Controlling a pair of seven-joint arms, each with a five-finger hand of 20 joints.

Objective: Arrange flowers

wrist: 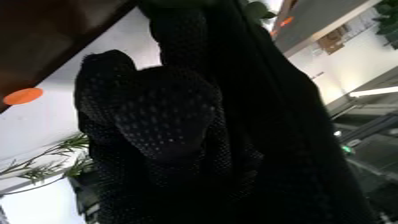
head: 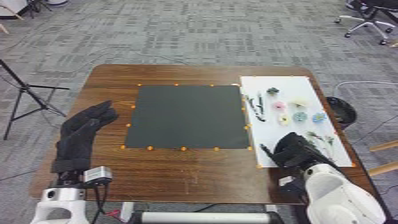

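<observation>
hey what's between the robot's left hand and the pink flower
In the head view, the dark mat, then dark twigs, lie between the left hand and the pink flower.

Probably a lab in an office-like room — gray carpet, wheeled chair, black tripod.

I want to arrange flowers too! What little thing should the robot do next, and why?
Maybe ease the right hand forward and right, over the stems and flowers. Green leaves show close by that hand, perhaps held, though I can't be sure, and the flowers lie on the white board, none on the square.
</observation>
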